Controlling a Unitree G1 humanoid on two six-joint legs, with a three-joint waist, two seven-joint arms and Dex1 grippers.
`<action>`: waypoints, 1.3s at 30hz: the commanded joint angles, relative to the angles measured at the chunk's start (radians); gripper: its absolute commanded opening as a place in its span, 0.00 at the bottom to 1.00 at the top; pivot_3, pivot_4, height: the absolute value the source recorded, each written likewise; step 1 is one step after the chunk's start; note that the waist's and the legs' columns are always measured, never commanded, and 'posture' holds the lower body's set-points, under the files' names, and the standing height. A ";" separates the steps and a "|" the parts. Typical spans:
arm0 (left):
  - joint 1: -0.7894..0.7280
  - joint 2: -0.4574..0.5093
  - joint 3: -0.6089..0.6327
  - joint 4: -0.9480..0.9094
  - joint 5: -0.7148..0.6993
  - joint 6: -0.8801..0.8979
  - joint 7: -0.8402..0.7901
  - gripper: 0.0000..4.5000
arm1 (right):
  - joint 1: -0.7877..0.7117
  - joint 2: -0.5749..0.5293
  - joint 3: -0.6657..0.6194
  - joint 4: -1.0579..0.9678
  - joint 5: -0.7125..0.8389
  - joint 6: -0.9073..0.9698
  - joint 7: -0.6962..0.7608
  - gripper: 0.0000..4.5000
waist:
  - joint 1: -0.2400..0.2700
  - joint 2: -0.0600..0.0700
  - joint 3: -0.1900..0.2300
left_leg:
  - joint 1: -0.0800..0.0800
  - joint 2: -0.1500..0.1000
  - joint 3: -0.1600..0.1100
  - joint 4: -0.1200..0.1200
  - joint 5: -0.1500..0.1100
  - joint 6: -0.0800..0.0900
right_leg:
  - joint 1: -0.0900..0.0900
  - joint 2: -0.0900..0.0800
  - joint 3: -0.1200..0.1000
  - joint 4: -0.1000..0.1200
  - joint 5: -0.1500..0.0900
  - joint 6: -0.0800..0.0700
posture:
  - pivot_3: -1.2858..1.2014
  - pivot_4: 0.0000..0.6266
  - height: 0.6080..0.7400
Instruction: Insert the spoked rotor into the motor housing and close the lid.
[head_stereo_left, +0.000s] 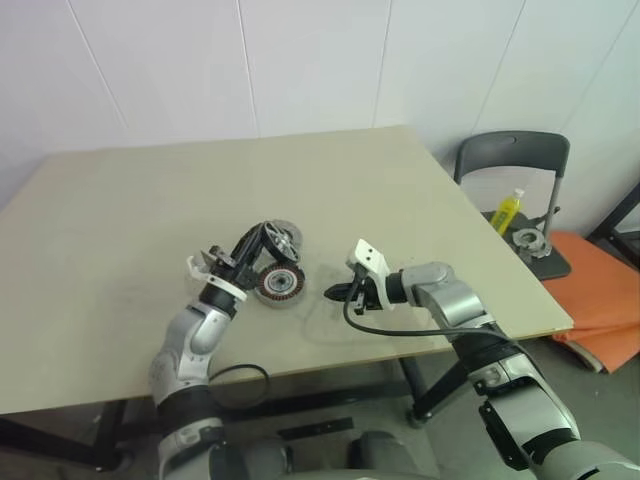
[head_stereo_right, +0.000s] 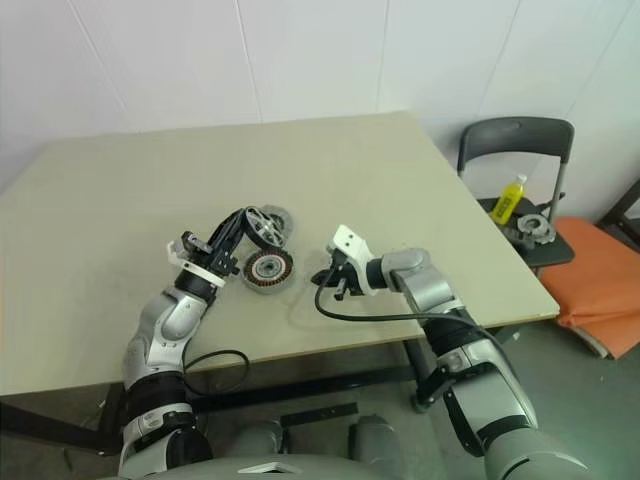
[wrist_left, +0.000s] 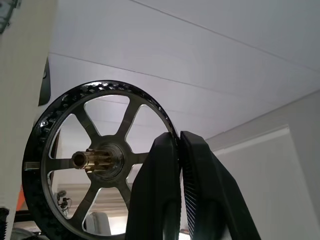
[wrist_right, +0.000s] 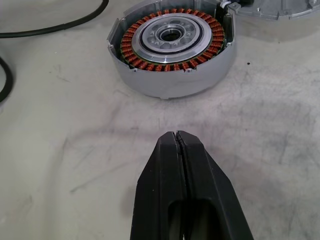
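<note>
My left gripper (head_stereo_left: 256, 243) is shut on the rim of the spoked rotor (wrist_left: 100, 161), a silvery wheel with a dark toothed ring. It holds the rotor on edge in the air just above the table. Below and beside it, the motor housing (head_stereo_left: 279, 284) lies flat with its copper windings facing up. Behind the rotor, the lid (head_stereo_right: 281, 219) rests on the table. To the right of the housing (wrist_right: 172, 45), a short gap away, my right gripper (head_stereo_left: 335, 292) hovers low over the table, pointing at it. It is shut and holds nothing.
The beige table (head_stereo_left: 420, 200) ends close to the right arm. A grey chair (head_stereo_left: 512, 152) beyond the right edge carries a yellow bottle (head_stereo_left: 508, 209) and a metal part (head_stereo_left: 528, 239). An orange cushion (head_stereo_left: 600, 290) lies beside it. A black cable (wrist_right: 55, 25) crosses the tabletop near the housing.
</note>
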 joint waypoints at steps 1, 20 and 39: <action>0.005 -0.009 -0.020 -0.029 -0.020 -0.019 0.034 0.01 | -0.018 0.006 -0.001 -0.010 -0.003 -0.023 -0.007 0.00 | 0.003 0.000 0.000 | 0.000 0.000 0.000 0.000 0.000 0.000 | 0.000 0.000 0.000 0.000 0.000 0.000 | 0.52 0.00 1.00; 0.050 0.057 -0.138 0.022 -0.020 -0.052 0.102 0.01 | -0.006 0.013 0.001 -0.025 -0.005 -0.027 -0.030 0.00 | 0.002 0.000 0.000 | -0.001 0.000 0.000 -0.001 0.000 0.000 | -0.001 0.000 0.000 -0.002 0.000 0.000 | 0.52 0.00 1.00; 0.016 0.116 -0.147 0.129 0.005 -0.058 -0.008 0.01 | 0.000 0.019 0.001 -0.026 -0.003 -0.027 -0.036 0.00 | 0.001 0.000 0.000 | -0.003 0.000 0.000 -0.001 -0.001 0.000 | -0.003 0.000 0.000 -0.002 0.000 0.000 | 0.52 0.00 1.00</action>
